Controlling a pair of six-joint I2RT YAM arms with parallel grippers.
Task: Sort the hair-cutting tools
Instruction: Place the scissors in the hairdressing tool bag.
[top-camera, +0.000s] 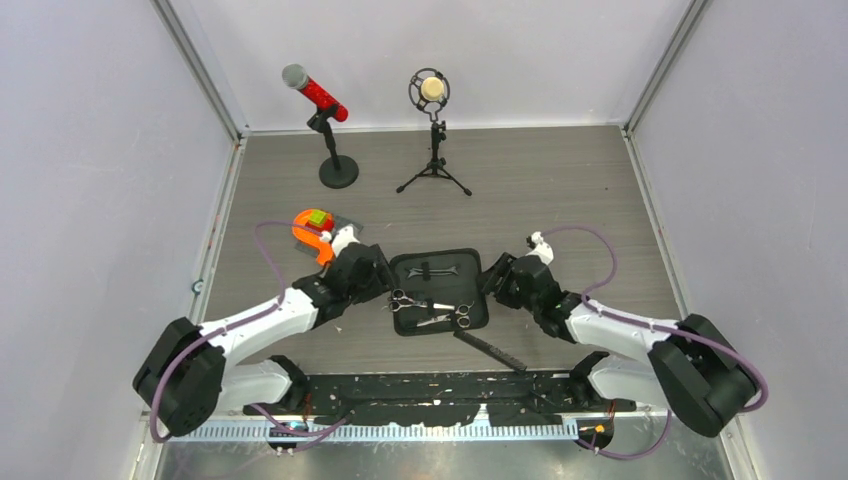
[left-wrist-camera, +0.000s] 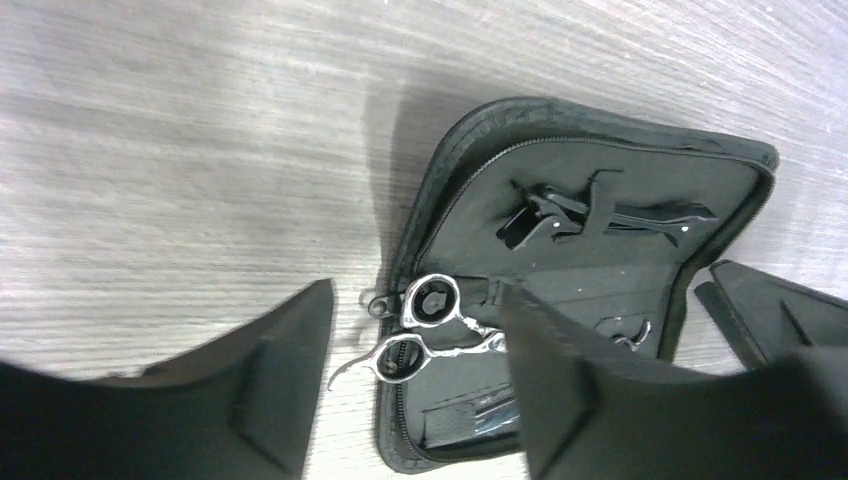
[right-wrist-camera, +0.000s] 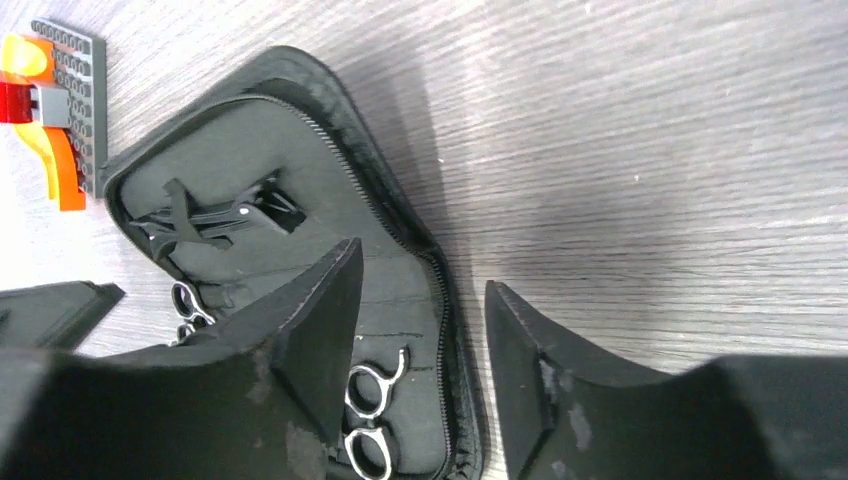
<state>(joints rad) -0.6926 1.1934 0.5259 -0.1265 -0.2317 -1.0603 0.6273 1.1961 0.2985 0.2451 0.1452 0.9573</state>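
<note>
Left gripper (left-wrist-camera: 418, 290) and right gripper (right-wrist-camera: 422, 265) both hang spread and empty flanking the case (left-wrist-camera: 600, 170); I'd centre the left over the scissors (left-wrist-camera: 440, 335) at its edge before pinching.

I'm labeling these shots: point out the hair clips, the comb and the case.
hair clips (left-wrist-camera: 548, 215), left wrist view, wide ends
comb (top-camera: 490, 351), top view, mid-length
case (left-wrist-camera: 620, 125), left wrist view, upper rim
</note>
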